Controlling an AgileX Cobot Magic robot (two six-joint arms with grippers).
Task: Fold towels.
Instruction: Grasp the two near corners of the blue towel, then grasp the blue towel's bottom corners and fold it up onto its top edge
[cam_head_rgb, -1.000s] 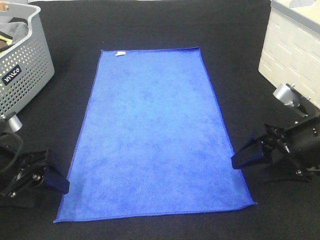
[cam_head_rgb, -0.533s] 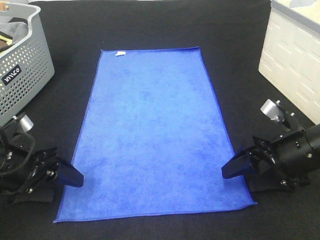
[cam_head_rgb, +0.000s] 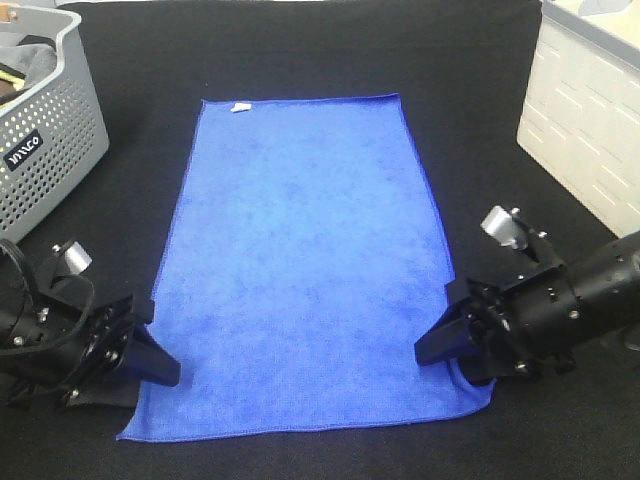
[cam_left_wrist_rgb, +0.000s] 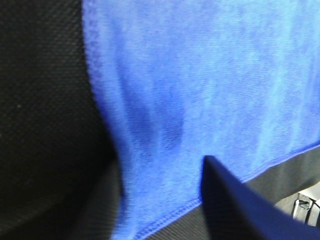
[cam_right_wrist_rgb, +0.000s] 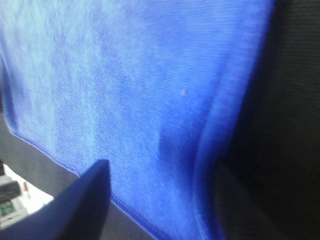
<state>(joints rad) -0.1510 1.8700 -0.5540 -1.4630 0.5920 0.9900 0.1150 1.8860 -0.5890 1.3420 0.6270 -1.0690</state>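
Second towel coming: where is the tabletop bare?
Bare table beyond the far edge of the towel, between grey basket and white crate, and along its right side. Crowded at the near corners, around the left gripper and right gripper.

The towel (cam_head_rgb: 300, 260) is royal blue (darker hem (cam_head_rgb: 433, 215)).
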